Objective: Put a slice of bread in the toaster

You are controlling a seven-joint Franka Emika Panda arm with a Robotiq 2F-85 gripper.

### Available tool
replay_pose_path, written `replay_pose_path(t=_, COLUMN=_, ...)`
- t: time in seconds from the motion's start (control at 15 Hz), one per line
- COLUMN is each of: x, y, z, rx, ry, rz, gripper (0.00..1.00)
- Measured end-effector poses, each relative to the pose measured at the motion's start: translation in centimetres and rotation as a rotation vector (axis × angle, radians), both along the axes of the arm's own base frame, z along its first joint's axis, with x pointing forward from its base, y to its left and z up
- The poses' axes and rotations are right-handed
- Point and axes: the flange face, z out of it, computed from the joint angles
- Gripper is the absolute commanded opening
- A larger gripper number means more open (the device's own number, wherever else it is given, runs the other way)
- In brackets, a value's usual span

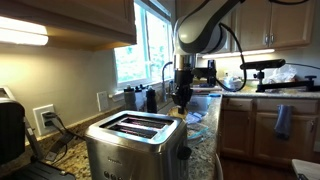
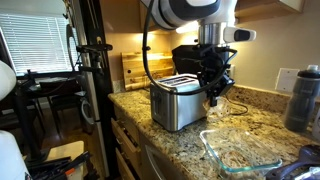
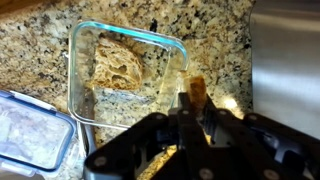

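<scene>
The brushed-steel toaster (image 1: 135, 140) with two long dark slots stands on the granite counter in both exterior views (image 2: 178, 100); its side shows at the right edge of the wrist view (image 3: 288, 50). My gripper (image 1: 183, 98) hangs beside the toaster, above the counter (image 2: 214, 92). It is shut on a golden-brown slice of bread (image 3: 196, 92), held on edge between the fingers (image 3: 192, 112). A second tan slice (image 3: 115, 65) lies in a clear glass dish (image 3: 178, 48) below.
The glass dish (image 2: 240, 152) sits near the counter's front edge. Its plastic lid (image 3: 30, 130) lies beside it. A black appliance (image 2: 190, 55) stands behind the toaster, a dark bottle (image 2: 303, 95) at the far end, and a sink faucet (image 1: 166, 75) under the window.
</scene>
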Motion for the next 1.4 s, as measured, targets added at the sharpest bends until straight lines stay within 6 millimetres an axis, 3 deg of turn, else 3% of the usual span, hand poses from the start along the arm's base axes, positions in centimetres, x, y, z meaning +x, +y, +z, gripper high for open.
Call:
replay_pose_path(t=0.53, x=-1.7, y=0.5, z=2.7, rx=-0.03, ry=-0.043, rz=0.026, gripper=0.08)
replay_pose_path(t=1.4, x=-1.0, y=1.7, z=4.8, rx=-0.068, ry=-0.109, rz=0.067, gripper=0.08)
